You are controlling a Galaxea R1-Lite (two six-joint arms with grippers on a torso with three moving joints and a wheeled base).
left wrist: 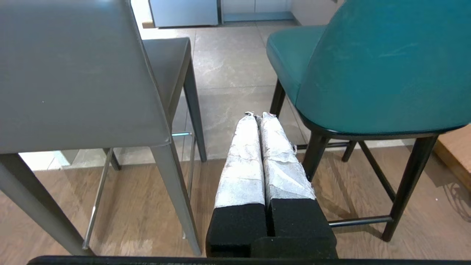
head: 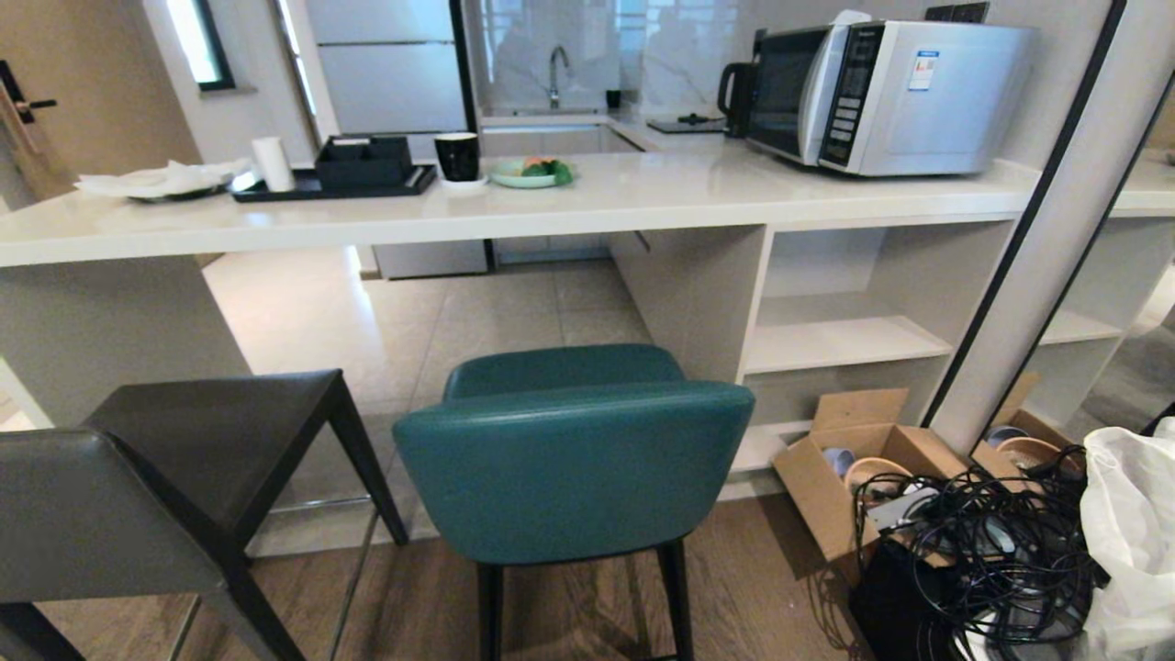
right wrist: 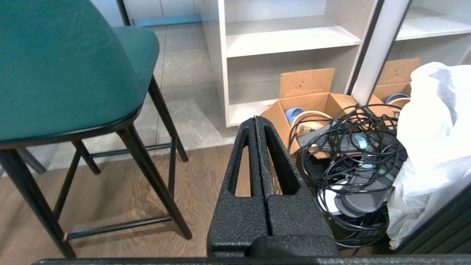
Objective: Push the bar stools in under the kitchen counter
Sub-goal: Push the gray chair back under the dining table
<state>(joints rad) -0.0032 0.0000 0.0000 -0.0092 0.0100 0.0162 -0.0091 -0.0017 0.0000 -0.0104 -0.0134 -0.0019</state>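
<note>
Two bar stools stand out from the kitchen counter (head: 587, 197), backs toward me. At left, the dark-grey stool (head: 138, 477) is boxy, with a low square back and grey legs. Beside it, the teal stool (head: 574, 454) has a curved back and thin black legs; its seat reaches just under the counter's front edge. On the counter's right end sits a microwave (head: 886, 92); its label is too small to read. Left gripper (left wrist: 259, 116), tape-wrapped, is pressed closed between the stools; right gripper (right wrist: 255, 119) is closed, empty, near a cardboard box (right wrist: 312, 103) of cables.
</note>
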